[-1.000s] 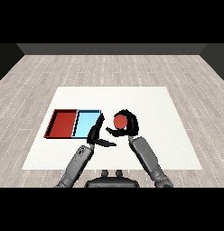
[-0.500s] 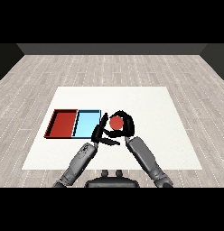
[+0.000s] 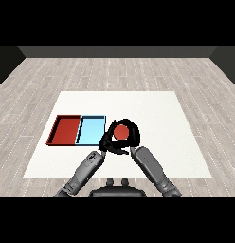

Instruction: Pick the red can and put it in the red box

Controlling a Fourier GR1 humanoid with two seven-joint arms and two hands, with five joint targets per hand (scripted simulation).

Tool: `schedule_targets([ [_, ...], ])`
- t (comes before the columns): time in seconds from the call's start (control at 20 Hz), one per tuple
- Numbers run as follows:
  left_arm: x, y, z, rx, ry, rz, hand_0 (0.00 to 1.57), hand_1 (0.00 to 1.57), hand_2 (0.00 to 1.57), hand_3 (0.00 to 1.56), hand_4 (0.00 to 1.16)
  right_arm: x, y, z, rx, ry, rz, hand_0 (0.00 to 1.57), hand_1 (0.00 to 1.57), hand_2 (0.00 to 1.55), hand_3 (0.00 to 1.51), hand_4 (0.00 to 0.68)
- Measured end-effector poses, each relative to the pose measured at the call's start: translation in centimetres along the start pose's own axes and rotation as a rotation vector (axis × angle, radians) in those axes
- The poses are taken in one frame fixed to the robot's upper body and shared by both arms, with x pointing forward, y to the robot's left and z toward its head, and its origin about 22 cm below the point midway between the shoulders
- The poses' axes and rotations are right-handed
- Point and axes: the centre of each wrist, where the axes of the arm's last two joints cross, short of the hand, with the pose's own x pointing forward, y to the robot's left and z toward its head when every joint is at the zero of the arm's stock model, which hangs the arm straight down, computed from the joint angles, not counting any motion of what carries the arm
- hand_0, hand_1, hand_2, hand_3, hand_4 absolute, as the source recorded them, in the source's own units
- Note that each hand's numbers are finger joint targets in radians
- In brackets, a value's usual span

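Observation:
The red can (image 3: 121, 132) is just right of the light blue tray (image 3: 91, 131), held a little above the white table (image 3: 162, 114). My right hand (image 3: 132, 136) is curled round it from the right and behind, so mostly the can's red top shows. My left hand (image 3: 106, 141) is close against the can's left side with its fingers fairly straight, pointing up along it. The two black hands overlap, which hides the lower part of the can. The red tray (image 3: 66, 130) lies left of the blue one with nothing in it.
The two trays sit side by side at the table's left. Bare white table stretches to the right and behind the hands. Grey plank floor surrounds the table.
My right hand has carried the red can leftward and nearer, toward the blue tray. My left hand has moved right and closed in until it meets the can's left side.

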Motion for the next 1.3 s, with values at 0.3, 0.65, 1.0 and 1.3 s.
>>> schedule_targets([
  [0.3, -0.1, 0.5, -0.4, 0.0, 0.01, 0.011, 0.0, 0.0, 0.0, 0.0, 0.0, 0.0, 0.9, -0.2, 0.004, 0.003, 0.009, 1.51, 1.51, 1.46, 1.41, 0.639],
  [0.65, -0.6, 0.2, -0.1, 0.146, 0.015, 0.017, 1.57, 1.57, 1.57, 1.49, 1.13, -0.2, 2.2, -0.2, 0.018, 0.008, 0.019, 1.51, 1.51, 1.45, 1.39, 0.649],
  [1.0, -0.7, -0.2, -0.5, 0.215, 0.04, -0.026, 1.57, 1.57, 1.56, 1.48, 1.12, -0.5, 1.9, 0.0, 0.015, 0.013, 0.022, 1.48, 1.48, 1.44, 1.39, 0.644],
  [1.3, -0.7, 0.0, -0.7, 0.248, 0.01, -0.058, 1.57, 1.57, 1.57, 1.49, 1.14, -0.4, 2.1, 0.2, 0.02, 0.001, 0.014, 1.49, 1.49, 1.44, 1.38, 0.595],
])
